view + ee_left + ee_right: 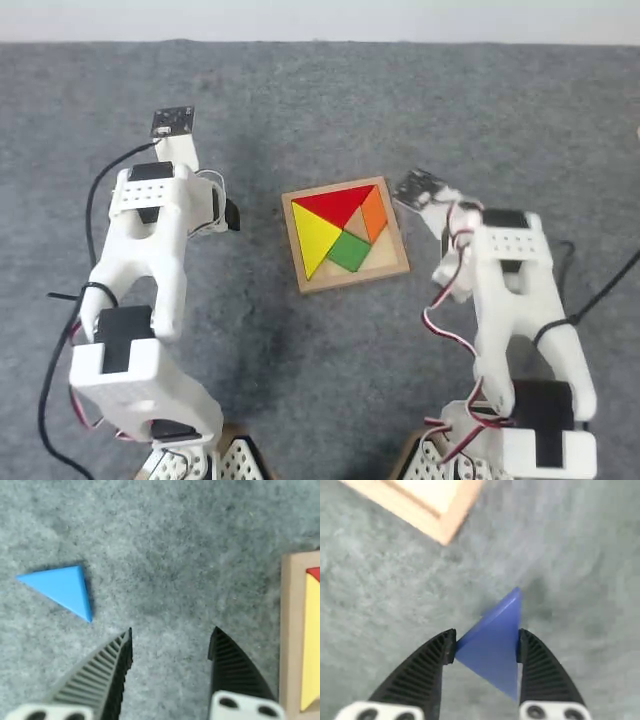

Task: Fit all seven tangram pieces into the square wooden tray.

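The square wooden tray point(345, 280) lies on the grey carpet between the two arms. It holds a red triangle point(330, 203), a yellow triangle point(312, 238), a green square point(350, 250) and an orange piece point(374, 213); bare wood shows along its side nearest the right arm. My left gripper point(172, 630) stands open over bare carpet, with a light blue triangle point(62, 587) lying flat a little ahead and to one side, untouched. The tray's rim point(290, 630) lies on its other side. My right gripper point(486, 632) is closing on a dark blue triangle point(495, 645), close to a tray corner point(435, 515).
Grey carpet covers the whole table. Black cables trail beside both arms point(95, 200). The arm bases stand at the near edge. Open carpet stretches behind the tray and in front of it.
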{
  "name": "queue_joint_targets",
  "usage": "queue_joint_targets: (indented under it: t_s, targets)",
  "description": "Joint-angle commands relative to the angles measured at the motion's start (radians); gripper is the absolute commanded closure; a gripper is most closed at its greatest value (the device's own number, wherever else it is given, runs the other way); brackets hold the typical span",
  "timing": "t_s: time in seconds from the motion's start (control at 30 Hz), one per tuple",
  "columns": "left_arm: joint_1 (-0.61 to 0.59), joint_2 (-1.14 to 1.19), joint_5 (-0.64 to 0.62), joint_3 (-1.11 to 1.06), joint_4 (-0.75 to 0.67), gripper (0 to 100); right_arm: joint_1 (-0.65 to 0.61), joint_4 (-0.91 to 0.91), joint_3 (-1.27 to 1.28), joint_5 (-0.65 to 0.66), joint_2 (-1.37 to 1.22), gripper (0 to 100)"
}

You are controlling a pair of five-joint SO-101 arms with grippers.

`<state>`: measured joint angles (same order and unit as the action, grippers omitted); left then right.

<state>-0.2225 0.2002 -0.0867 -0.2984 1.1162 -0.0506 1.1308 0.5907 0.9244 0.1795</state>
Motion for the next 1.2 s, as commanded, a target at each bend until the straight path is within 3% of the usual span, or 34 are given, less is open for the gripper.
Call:
queue_joint_targets:
  t_s: [0.0,0.1,0.27,0.4,0.53,0.63,0.7,0.77,0.9,0.93,1.07,1.17]
  targets:
    - [-0.008,-0.008,-0.002,0.005,-0.017,75,-0.074,0.031,-0.190,0.315,0.007,90.9]
    - [-0.008,-0.008,-0.002,0.005,-0.017,75,-0.157,0.027,-0.269,0.497,0.004,90.9]
    - [-0.008,-0.008,-0.002,-0.004,-0.017,75,-0.308,0.036,-0.345,0.667,-0.056,90.9]
    - [-0.008,-0.017,0.003,-0.054,-0.068,75,-0.352,0.039,-0.387,0.839,-0.188,90.9]
    - [-0.009,-0.017,0.000,-0.064,-0.080,75,-0.349,0.039,-0.463,0.875,-0.294,90.9]
    - [-0.009,-0.017,0.000,-0.065,-0.097,75,-0.283,0.067,-0.526,0.813,-0.298,90.9]
    - [-0.009,-0.014,0.000,-0.065,-0.109,75,-0.211,0.094,-0.575,0.703,-0.280,90.9]
    - [-0.005,-0.011,0.002,-0.065,-0.109,75,-0.148,0.134,-0.614,0.500,-0.255,90.9]
    - [0.000,-0.008,0.005,-0.070,-0.109,75,-0.036,0.179,-0.628,-0.025,-0.240,90.7]
    - [0.002,-0.011,0.005,-0.076,-0.109,75,-0.001,0.177,-0.623,-0.054,-0.246,90.5]
    - [0.023,-0.015,0.005,-0.101,-0.118,75,0.079,0.162,-0.557,0.120,-0.305,90.3]
    - [0.020,-0.017,0.005,-0.113,-0.143,75,0.093,0.091,-0.517,0.084,-0.372,86.1]
